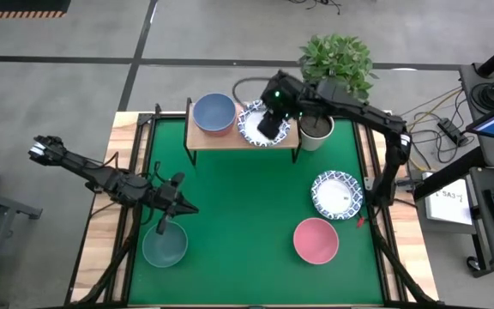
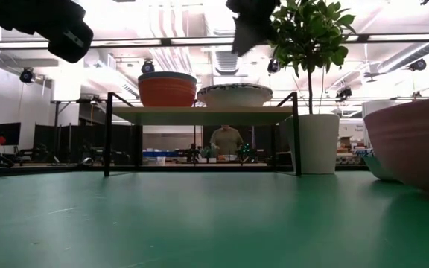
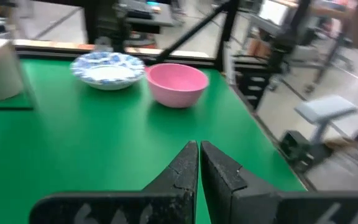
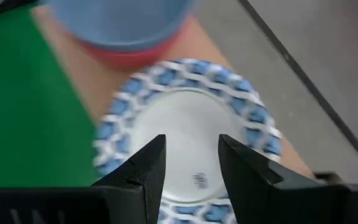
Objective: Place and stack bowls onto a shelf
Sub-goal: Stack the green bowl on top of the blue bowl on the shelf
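Observation:
The shelf (image 1: 230, 140) stands at the table's far edge. On its left half a blue bowl (image 1: 213, 111) sits nested in a red bowl (image 2: 167, 91). On its right half rests a white bowl with a blue patterned rim (image 4: 191, 118). My right gripper (image 4: 191, 155) hangs open just above this bowl, its fingers clear of it in the low view. My left gripper (image 3: 198, 155) is shut on nothing, above the table's near left part beside a greyish teal bowl (image 1: 164, 245). A second patterned bowl (image 1: 337, 194) and a pink bowl (image 1: 316, 239) rest on the table's right side.
A white plant pot (image 1: 316, 133) with a leafy plant stands just right of the shelf, close to my right arm. The green mat (image 1: 247, 206) between the shelf and the near bowls is bare. A person shows in the room beyond the shelf in the low view.

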`<state>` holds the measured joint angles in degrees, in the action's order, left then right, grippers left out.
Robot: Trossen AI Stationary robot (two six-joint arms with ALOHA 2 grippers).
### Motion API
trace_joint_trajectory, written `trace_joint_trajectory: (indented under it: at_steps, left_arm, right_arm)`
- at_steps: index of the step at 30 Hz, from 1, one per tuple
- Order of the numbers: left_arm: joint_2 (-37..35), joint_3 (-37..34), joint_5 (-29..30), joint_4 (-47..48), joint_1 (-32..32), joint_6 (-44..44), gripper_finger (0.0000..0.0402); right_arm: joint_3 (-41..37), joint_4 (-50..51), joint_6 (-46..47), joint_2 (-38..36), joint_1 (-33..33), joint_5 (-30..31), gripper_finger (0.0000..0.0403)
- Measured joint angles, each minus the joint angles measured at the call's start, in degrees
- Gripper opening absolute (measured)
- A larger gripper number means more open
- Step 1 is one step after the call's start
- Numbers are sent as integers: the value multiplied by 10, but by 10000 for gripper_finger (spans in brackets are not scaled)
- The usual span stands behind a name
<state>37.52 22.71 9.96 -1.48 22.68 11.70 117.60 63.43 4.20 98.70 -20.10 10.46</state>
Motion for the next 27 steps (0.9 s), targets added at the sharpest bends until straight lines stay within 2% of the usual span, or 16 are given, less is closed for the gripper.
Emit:
trace_joint_trajectory:
  at_steps: [4, 10, 18, 22, 27]
  left_arm:
    - [1, 5, 46, 2, 0, 30, 0]
    - [21, 24, 47, 0, 0, 62, 0]
    - [103, 64, 46, -1, 5, 73, 0]
    - [148, 91, 31, 10, 21, 75, 0]
    - [194, 124, 25, 44, 49, 106, 0]
  right_arm:
    - [0, -17, -37, 0, 51, 1, 124]
    - [-1, -25, -70, 0, 126, 0, 111]
    - [-19, -30, -79, -10, 194, 2, 96]
    - [-65, -52, -76, -33, 217, 1, 91]
    - [-167, -116, -63, -91, 243, 2, 88]
